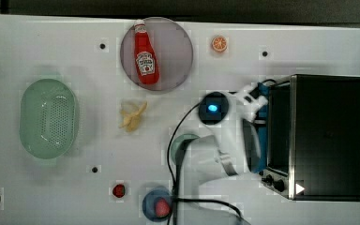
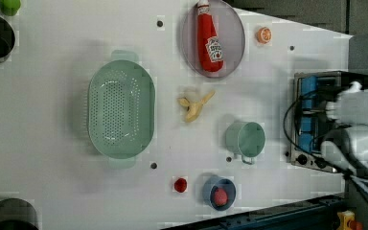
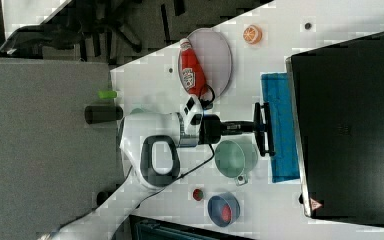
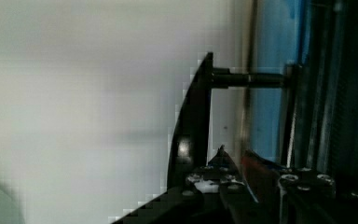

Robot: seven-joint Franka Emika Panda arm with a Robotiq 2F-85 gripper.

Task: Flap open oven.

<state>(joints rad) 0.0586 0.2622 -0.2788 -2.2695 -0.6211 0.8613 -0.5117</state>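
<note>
The gripper (image 3: 263, 129) pinches the dark bar handle (image 4: 193, 126) of the toaster oven (image 3: 350, 125), its blue glass door (image 3: 280, 127) swung outward.

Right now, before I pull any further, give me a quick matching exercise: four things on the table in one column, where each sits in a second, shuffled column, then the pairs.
Things:
1. red ketchup bottle
2. red ball
3. gripper
4. peeled banana

Places:
A. on the bare white table, between the green perforated colander and the arm
B. lying on the round grey plate
C. at the dark bar handle of the black toaster oven
D. inside the small blue bowl

Pairs: 1-B, 2-D, 3-C, 4-A
</note>
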